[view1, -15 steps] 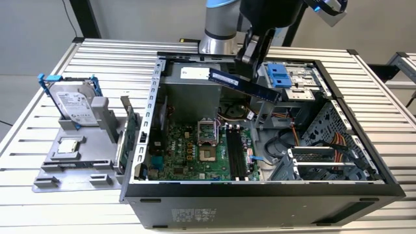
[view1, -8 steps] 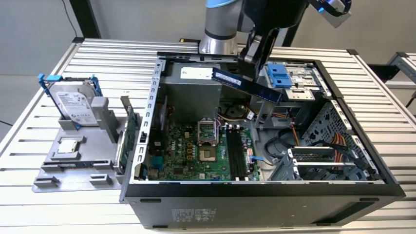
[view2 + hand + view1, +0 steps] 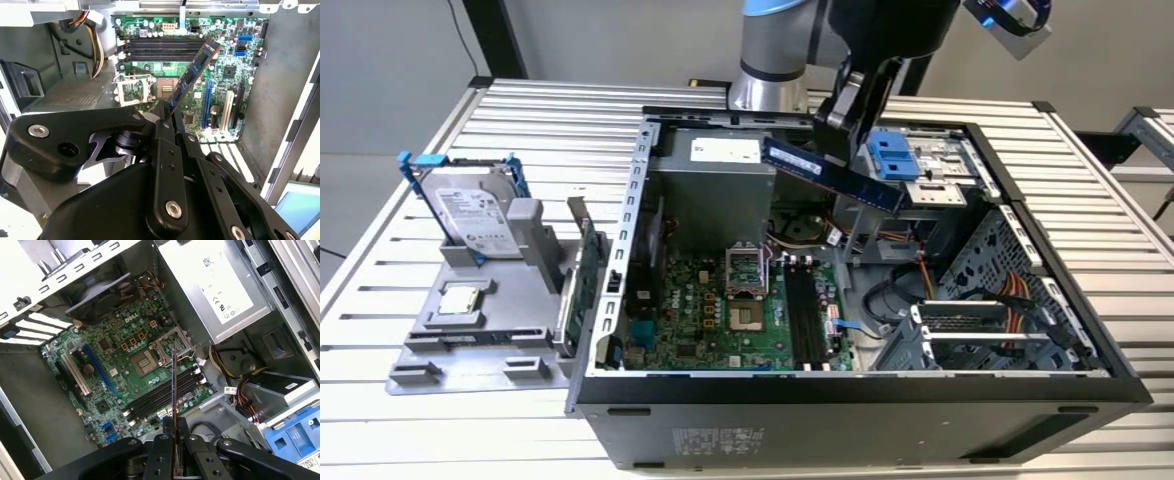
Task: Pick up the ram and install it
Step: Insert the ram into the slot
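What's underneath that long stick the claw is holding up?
The open computer case: its green motherboard, with black slots and the square socket. The stick hangs above them, apart. The gripper covers the middle of the stick's upper edge.

Lit brightly and evenly from above. Bleached to white glare on the silver sheet-metal case frame (image 3: 30,270) beyond the black gripper (image 3: 172,422). Dim and shadowed deep inside the case, beneath the gripper.

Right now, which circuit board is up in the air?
The ram, the long thin stick pinched in the gripper above the open case. The bigger green card stands outside the case.
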